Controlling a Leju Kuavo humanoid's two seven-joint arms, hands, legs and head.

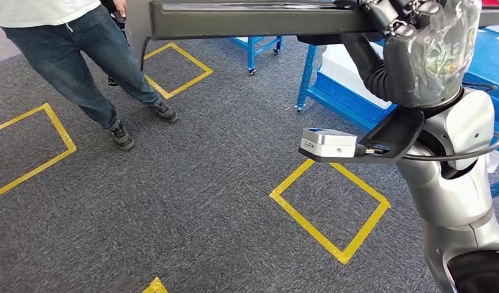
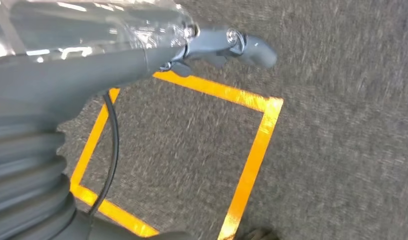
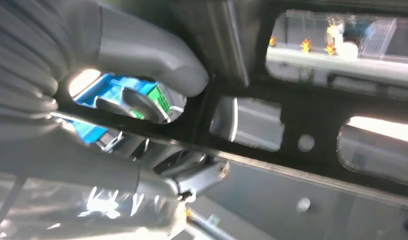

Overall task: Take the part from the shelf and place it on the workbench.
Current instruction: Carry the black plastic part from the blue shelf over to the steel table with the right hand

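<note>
Gripping the long dark grey metal part, the right hand has its fingers curled over the top edge while the thick grey thumb presses the part's black cut-out panel from the other side. The part sits level, raised above the grey carpet floor with yellow tape squares. The left hand hangs over the carpet, its fingers together and holding nothing. A person's legs in jeans stand beyond the fingers' far end of the part.
</note>
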